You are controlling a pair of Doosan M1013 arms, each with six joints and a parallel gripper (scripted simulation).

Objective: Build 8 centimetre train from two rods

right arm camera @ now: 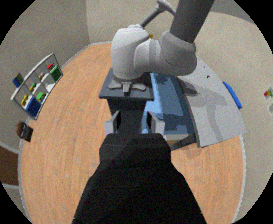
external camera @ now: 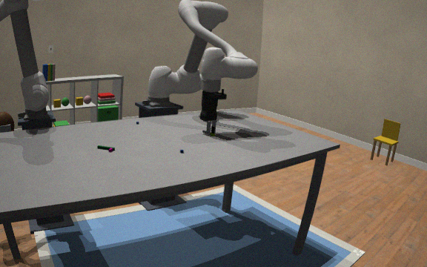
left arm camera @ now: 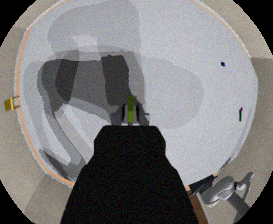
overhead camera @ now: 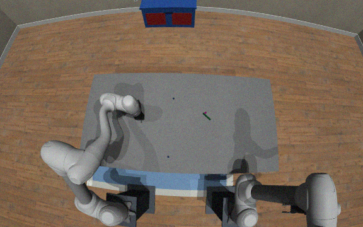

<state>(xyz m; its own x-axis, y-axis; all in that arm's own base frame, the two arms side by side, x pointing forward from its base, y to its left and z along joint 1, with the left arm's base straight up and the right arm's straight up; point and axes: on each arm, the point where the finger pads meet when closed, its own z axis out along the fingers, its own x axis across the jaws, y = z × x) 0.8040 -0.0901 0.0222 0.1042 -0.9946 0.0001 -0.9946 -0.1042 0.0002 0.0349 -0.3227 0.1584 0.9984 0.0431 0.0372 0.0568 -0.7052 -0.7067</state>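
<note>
A lime rod (left arm camera: 131,106) (external camera: 212,135) lies on the table between the parted fingers of my left gripper (left arm camera: 130,109) (external camera: 209,132), which is open, low at the tabletop, with a gap beside the rod. A green rod (overhead camera: 207,116) (external camera: 104,147) (left arm camera: 240,116) lies flat, with a small magenta rod (overhead camera: 205,112) (external camera: 111,150) (left arm camera: 241,108) at one end, set at an angle. A small blue rod (overhead camera: 173,98) (external camera: 181,151) (left arm camera: 223,64) lies apart, and another blue rod (overhead camera: 168,156) (external camera: 137,122) lies nearer the arm bases. My right gripper (right arm camera: 133,116) is open and empty, away from the table.
The grey table (overhead camera: 232,94) (external camera: 69,174) carries the rods. The left arm (overhead camera: 104,126) reaches over the table's left part in the top view. The right arm (overhead camera: 276,193) is folded beyond the table's near right corner, off the tabletop.
</note>
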